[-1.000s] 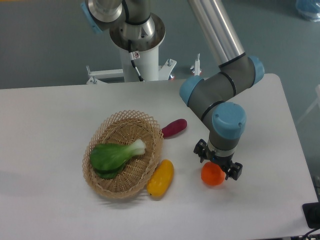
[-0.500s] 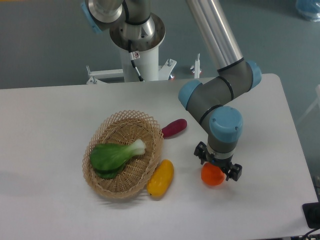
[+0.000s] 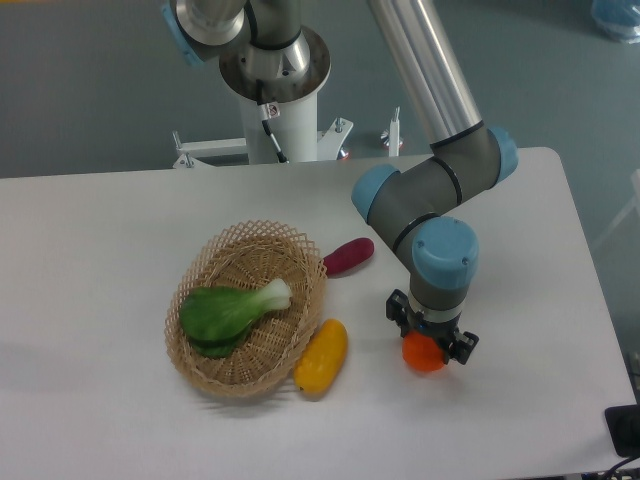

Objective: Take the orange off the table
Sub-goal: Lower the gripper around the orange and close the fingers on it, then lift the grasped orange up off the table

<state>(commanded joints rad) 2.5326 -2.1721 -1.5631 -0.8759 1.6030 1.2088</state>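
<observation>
Camera: 1 orange point(image 3: 423, 353), 1 gripper point(image 3: 432, 336), 1 basket point(image 3: 247, 309).

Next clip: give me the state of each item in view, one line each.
orange: on the table, gripper over it
gripper: straddling the orange, closure unclear
basket: upright, holding the bok choy
bok choy: lying in the basket
yellow fruit: against the basket
eggplant: lying on the table
</observation>
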